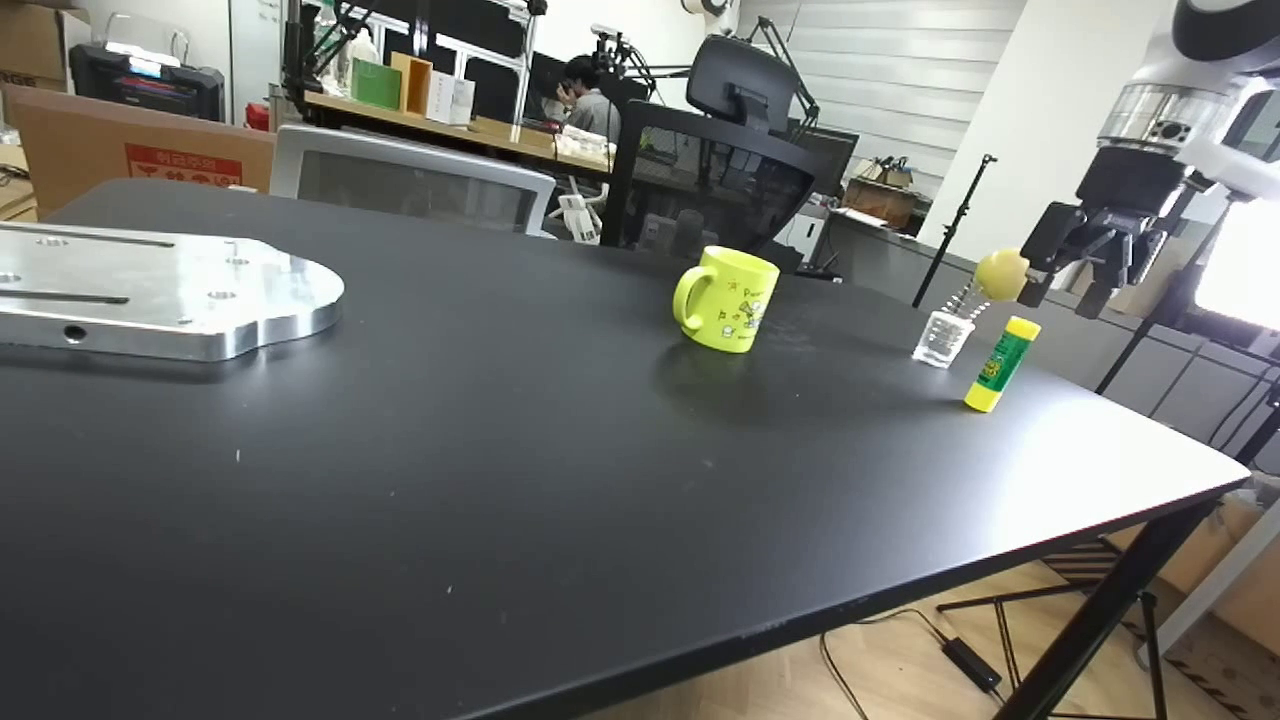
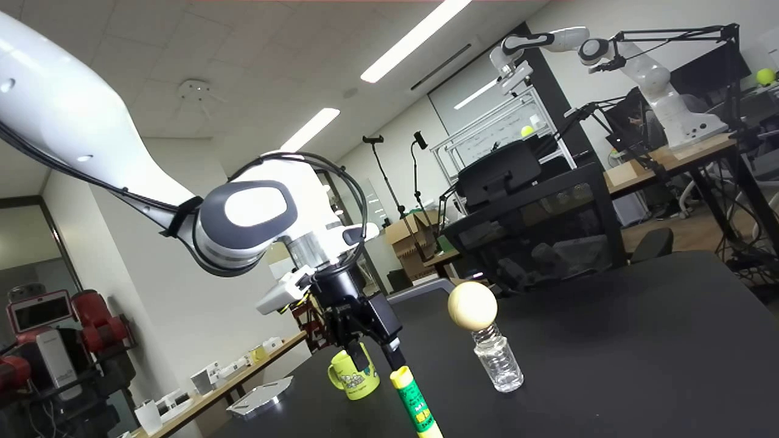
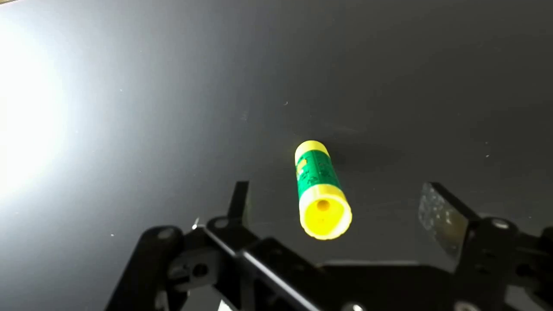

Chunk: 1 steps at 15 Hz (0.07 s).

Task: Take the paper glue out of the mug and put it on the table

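The tool (image 1: 1064,296) hangs spread above the glue (image 1: 1003,365), which stands upright on the counter (image 1: 500,500), well apart from the mug (image 1: 735,300). Placing looks done: best rise straight up before swinging aside, lest the glue topple.

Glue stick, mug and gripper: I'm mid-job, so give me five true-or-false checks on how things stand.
1. The glue stick stands on the table. True.
2. The glue stick is inside the mug. False: it stands apart from the mug.
3. The gripper is shut on the glue stick. False: it is open, with a gap on each side.
4. The mug lies on its side. False: it stands upright.
5. The ball sits above the clear bottle. True.
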### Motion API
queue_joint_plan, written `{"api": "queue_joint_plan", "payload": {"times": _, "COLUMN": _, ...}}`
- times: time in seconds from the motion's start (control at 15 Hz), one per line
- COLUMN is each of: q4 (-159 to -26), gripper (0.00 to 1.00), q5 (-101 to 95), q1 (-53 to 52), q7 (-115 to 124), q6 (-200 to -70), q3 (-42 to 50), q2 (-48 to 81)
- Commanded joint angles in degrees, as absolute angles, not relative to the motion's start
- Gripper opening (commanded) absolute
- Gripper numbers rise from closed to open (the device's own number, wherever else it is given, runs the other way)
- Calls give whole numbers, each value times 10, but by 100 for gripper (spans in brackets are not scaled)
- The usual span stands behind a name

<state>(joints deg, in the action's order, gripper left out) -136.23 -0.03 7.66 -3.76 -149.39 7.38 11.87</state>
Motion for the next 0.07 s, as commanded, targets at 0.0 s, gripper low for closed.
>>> {"api": "queue_joint_plan", "payload": {"times": 0.0, "q4": -1362, "gripper": 100, "q5": -1, "q1": 78, "q7": -37, "q6": -1494, "q3": 72, "q2": 121}}
